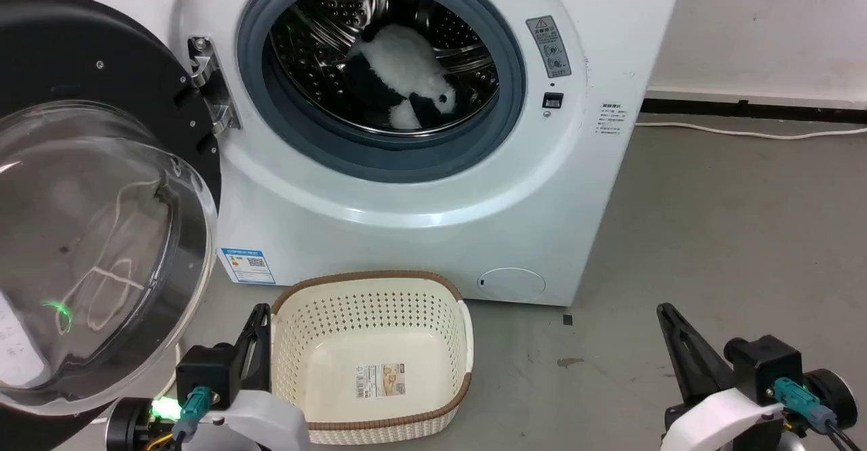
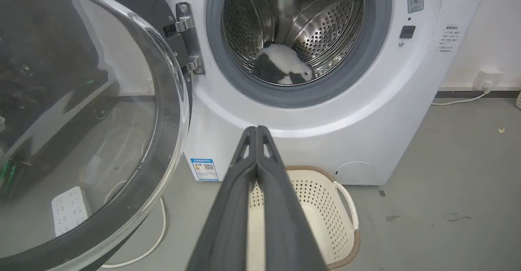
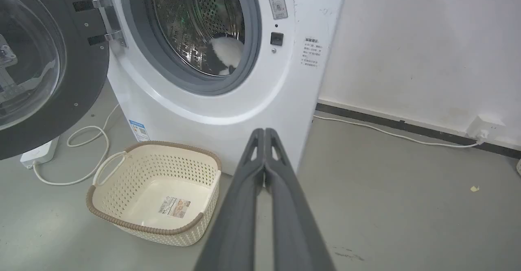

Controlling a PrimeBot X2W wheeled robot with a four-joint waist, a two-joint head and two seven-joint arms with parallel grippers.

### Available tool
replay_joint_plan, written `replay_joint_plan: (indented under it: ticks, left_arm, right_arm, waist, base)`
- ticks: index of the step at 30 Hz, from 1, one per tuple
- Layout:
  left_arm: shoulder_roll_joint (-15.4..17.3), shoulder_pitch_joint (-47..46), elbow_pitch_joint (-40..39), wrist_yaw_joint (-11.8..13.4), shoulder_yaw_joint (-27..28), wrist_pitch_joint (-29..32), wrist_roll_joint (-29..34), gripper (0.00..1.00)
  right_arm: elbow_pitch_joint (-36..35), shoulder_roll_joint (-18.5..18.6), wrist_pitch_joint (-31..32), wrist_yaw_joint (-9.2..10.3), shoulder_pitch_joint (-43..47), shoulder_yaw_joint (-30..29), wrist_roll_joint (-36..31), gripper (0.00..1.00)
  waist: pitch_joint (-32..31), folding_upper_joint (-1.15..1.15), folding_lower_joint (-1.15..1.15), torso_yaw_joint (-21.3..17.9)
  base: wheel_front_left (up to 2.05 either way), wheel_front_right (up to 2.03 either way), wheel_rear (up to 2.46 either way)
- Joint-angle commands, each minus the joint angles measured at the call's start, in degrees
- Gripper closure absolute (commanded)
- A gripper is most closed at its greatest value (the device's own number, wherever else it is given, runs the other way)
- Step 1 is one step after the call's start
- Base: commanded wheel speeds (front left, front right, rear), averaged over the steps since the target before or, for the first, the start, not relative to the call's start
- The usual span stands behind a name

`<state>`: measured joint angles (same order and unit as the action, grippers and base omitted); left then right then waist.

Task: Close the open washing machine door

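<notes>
Glossy black plastic is ringing the large round washing machine door with its bulging clear glass bowl [image 1: 95, 200]. The door is hanging wide open on the left of the white boxy front-loading washing machine [image 1: 420, 221], carried out towards the near side by a steel hinge [image 1: 211, 89]. The bowl is facing right and near, catching reflections of a white cable and a green light, and small screw heads are dotting the black rim. The door is standing well apart from the grey rubber gasket [image 1: 379, 160] and from the small dark latch slot [image 1: 553, 100] on the right of the opening, so none of the closing is done yet.

A black-and-white plush toy [image 1: 406, 78] is lying deep in the steel drum. I judge that it is leaving the doorway free. A cream perforated basket with a brown rim [image 1: 369, 276] is sitting on the floor just in front of the machine; whether the door's lower edge is clearing it I cannot tell.

The left gripper [image 1: 261, 312] is waiting low, just beside the basket's left wall and near the bowl, its long dark fingers pressed flat together on nothing. The right gripper [image 1: 664, 310] is hovering well to the right, pinched together and empty too. Being nearest, the left arm is probably the one to reach round behind the door and push.
</notes>
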<state>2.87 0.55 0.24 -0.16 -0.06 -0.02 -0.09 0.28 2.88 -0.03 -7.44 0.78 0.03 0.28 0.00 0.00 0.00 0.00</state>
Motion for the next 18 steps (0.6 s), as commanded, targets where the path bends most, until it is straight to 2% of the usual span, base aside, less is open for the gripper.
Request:
replay_joint_plan:
  ticks: [1, 18]
  left_arm:
    - [0.0, -0.55, -0.24, 0.16, 0.06, 0.02, 0.09, 1.0]
    - [0.0, -0.55, -0.24, 0.16, 0.06, 0.02, 0.09, 1.0]
  right_arm:
    - [-0.28, -0.01, 0.03, -0.05, -0.78, -0.03, -0.28, 1.0]
    - [-0.28, -0.01, 0.03, -0.05, -0.78, -0.03, -0.28, 1.0]
  waist:
    - [0.0, 0.0, 0.0, 0.0]
    - [0.0, 0.0, 0.0, 0.0]
  base:
    - [0.0, 0.0, 0.0]
    - [0.0, 0.0, 0.0]
